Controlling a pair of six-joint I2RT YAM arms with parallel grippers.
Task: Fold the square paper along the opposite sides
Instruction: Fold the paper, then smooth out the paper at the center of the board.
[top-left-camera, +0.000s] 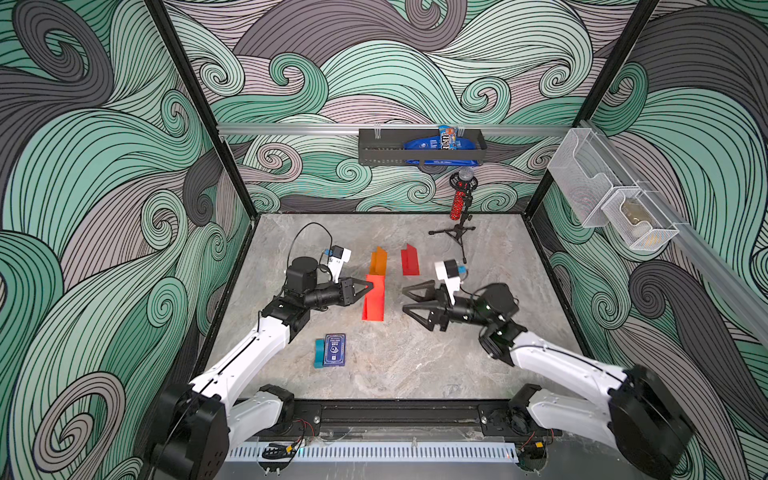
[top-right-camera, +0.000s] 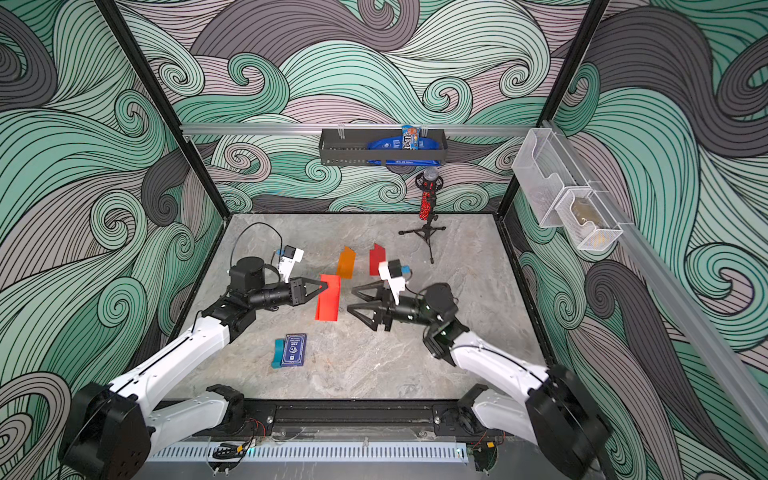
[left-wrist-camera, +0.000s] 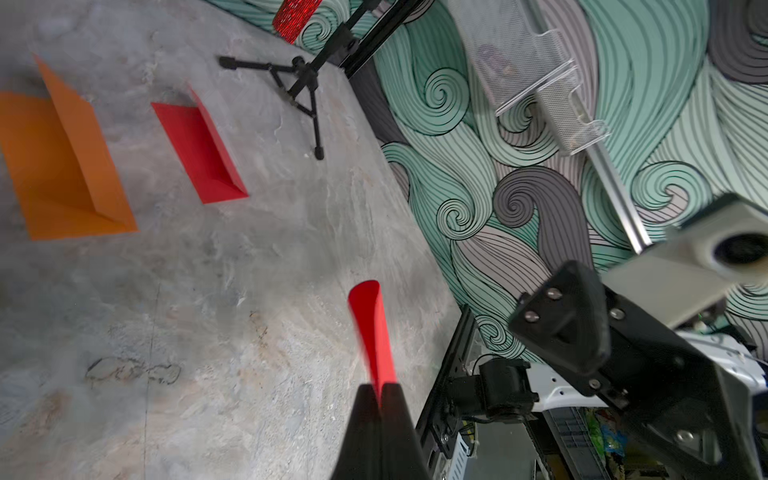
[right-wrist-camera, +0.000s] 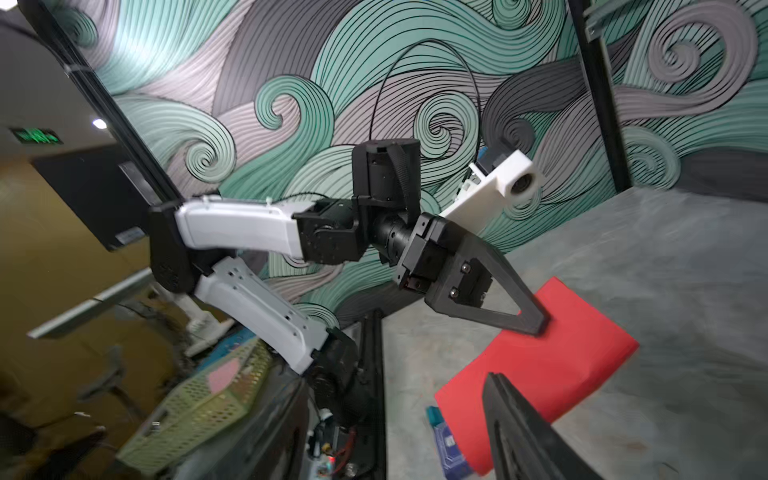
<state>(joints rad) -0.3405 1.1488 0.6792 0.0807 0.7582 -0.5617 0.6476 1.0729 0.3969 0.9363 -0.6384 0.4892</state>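
Note:
The square paper (top-left-camera: 373, 301) (top-right-camera: 328, 299) is red-orange, doubled over and held up over mid-table in both top views. My left gripper (top-left-camera: 368, 286) (top-right-camera: 324, 286) is shut on its far left edge. In the left wrist view the closed left gripper (left-wrist-camera: 380, 390) pinches the two paper (left-wrist-camera: 370, 324) layers together, which curl open beyond the tips. My right gripper (top-left-camera: 404, 299) (top-right-camera: 350, 298) stands open just right of the paper, apart from it. In the right wrist view only one of its fingers (right-wrist-camera: 523, 424) shows in front of the paper (right-wrist-camera: 573, 365).
A folded orange paper (top-left-camera: 378, 262) and a folded red paper (top-left-camera: 410, 259) stand behind the square paper. A microphone on a tripod (top-left-camera: 457, 232) stands at the back right. A dark blue card box (top-left-camera: 334, 350) and a teal block (top-left-camera: 319, 353) lie near the front left.

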